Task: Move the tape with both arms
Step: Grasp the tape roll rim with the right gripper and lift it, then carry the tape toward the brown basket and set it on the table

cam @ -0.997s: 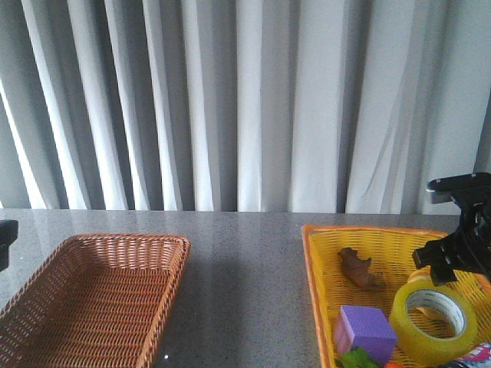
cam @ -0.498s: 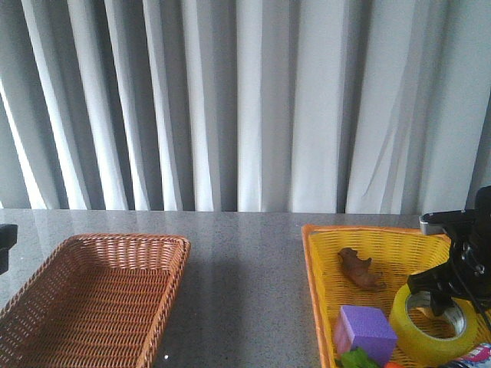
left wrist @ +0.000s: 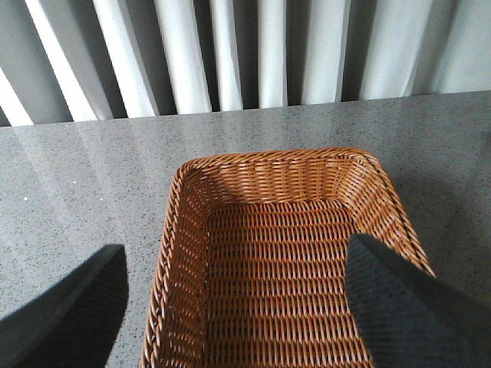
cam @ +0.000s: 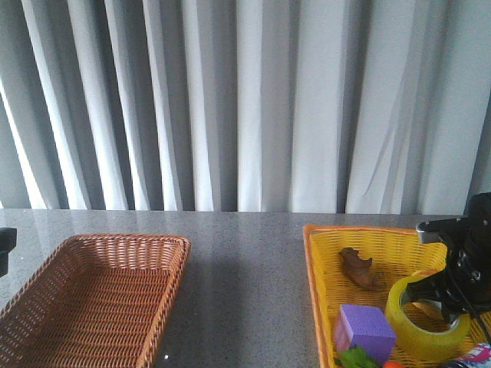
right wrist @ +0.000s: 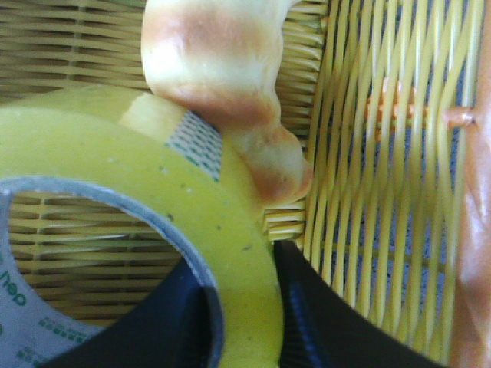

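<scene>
The tape [cam: 426,328], a wide translucent yellow roll with a white printed core, lies in the yellow basket [cam: 314,276] at the right. My right gripper [cam: 446,297] is down on its far right side. In the right wrist view the tape [right wrist: 238,222] has its wall between the two black fingers, one inside the core and one outside, and the right gripper [right wrist: 242,264] is shut on it. My left gripper [left wrist: 238,257] is open and empty above the brown wicker basket [left wrist: 276,157]. Only a black edge of the left arm [cam: 6,249] shows in the front view.
The pale croissant toy [right wrist: 222,69] rests against the tape's far side, next to the yellow basket's wall [right wrist: 368,153]. A purple cube [cam: 364,330] and a brown toy [cam: 359,268] also lie in the yellow basket. The brown wicker basket [cam: 123,239] stands at the left on the grey table.
My right gripper has come down and a little left onto the tape's far right side. The tape has hardly moved. The left arm has not moved.
</scene>
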### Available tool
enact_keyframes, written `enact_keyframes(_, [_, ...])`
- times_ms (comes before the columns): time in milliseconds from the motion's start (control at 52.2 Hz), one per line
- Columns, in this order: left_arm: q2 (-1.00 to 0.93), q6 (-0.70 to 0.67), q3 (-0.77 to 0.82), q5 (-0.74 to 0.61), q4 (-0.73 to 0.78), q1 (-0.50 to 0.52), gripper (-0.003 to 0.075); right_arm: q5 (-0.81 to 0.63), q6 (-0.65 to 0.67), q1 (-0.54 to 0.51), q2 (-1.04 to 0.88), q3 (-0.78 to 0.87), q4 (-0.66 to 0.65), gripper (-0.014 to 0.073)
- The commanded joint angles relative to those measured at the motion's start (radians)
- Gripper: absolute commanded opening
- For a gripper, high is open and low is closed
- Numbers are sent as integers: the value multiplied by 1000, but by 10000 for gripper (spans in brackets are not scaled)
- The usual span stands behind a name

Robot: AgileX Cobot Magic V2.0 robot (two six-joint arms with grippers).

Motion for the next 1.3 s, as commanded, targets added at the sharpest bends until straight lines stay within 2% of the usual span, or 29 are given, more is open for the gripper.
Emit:
enact_keyframes(0, [-13,-4,-34,-67,1,-8,551,-23,-2,-6,-61,-32,-26,110])
enact_keyframes(153, [-13,-3,-34,-67,1,-8,551,-14,-3,-3,-114,-69,-24,113])
enact_keyframes(268, [-13,-3,-34,-66,1,-8,551,32,-14,-3,-160,-167,29,116])
enact_keyframes(422, [-13,-3,-34,-61,1,-8,551,97,-149,25,-201,-315,198,118])
enact_keyframes(537, [-13,-3,-34,-46,1,-8,551,101,-231,116,-214,-402,269,119])
enact_keyframes(786, [-16,-3,-34,-42,1,-8,551,63,-227,385,-146,-441,145,120])
enact_keyframes(882, [-16,-3,-34,-41,1,-8,551,60,-208,453,-84,-441,91,122])
enact_keyframes(1054, [-16,-3,-34,-41,1,-8,551,42,-184,512,38,-441,77,123])
enact_keyframes(1284, [-16,-3,-34,-43,1,-8,551,-23,-184,523,132,-441,121,123])
